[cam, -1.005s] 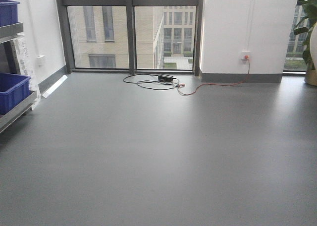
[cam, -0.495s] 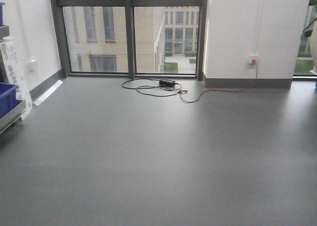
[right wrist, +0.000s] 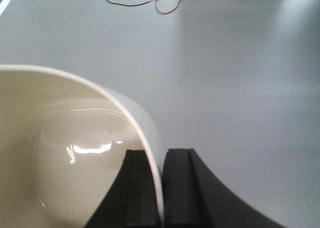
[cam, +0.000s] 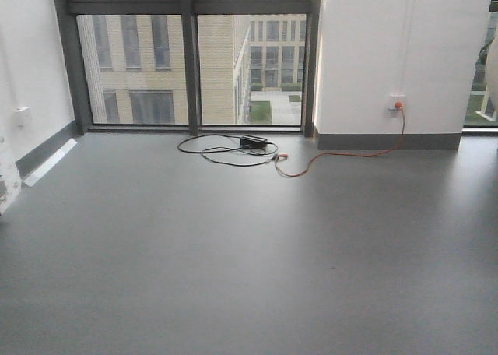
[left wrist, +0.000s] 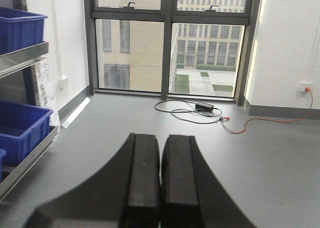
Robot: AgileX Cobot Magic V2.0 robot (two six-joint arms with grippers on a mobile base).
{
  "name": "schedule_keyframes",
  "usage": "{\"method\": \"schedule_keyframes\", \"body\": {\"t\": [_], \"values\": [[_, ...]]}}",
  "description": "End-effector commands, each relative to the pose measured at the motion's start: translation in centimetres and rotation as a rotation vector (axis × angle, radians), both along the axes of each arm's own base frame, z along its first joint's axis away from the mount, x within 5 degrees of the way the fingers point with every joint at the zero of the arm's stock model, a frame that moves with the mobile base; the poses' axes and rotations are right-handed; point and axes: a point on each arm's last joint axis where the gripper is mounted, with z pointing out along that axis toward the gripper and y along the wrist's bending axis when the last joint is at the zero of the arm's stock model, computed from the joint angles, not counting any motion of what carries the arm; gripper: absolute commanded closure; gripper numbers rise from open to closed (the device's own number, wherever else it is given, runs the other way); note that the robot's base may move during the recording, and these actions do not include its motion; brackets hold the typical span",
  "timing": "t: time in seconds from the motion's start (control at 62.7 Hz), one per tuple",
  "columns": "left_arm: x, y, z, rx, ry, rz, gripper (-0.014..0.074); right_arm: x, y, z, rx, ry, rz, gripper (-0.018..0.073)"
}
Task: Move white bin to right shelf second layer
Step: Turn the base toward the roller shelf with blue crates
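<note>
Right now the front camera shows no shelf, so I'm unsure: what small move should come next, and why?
Probably turn the base rightward, jaws shut. The right gripper pinches the wall of the glossy cream-white plastic bin, but the front view shows grey floor and a dark-framed window, with no roller shelf there.

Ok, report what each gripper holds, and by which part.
The right gripper pinches the white bin by its rim wall, one finger inside, one outside. The left gripper is shut on nothing.
</note>
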Motion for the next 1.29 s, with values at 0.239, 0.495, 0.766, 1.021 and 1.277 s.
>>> {"method": "schedule_keyframes", "body": {"t": [0.239, 0.495, 0.766, 1.021, 1.277], "values": [[-0.05, 0.06, -0.1, -0.011, -0.07, 0.007, 0.0512, 0.22, 0.01, 1.64, 0.012, -0.116, -0.003, 0.051], [-0.05, 0.06, -0.1, -0.011, -0.07, 0.007, 0.0512, 0.22, 0.01, 1.64, 0.012, -0.116, -0.003, 0.051], [-0.05, 0.06, -0.1, -0.011, -0.07, 0.007, 0.0512, 0.22, 0.01, 1.64, 0.012, -0.116, -0.003, 0.051], [-0.05, 0.06, -0.1, -0.011, -0.07, 0.007, 0.0512, 0.22, 0.01, 1.64, 0.012, -0.116, -0.003, 0.051], [-0.05, 0.06, -0.1, -0.011, -0.07, 0.007, 0.0512, 0.22, 0.01, 1.64, 0.012, -0.116, -0.003, 0.051]]}}
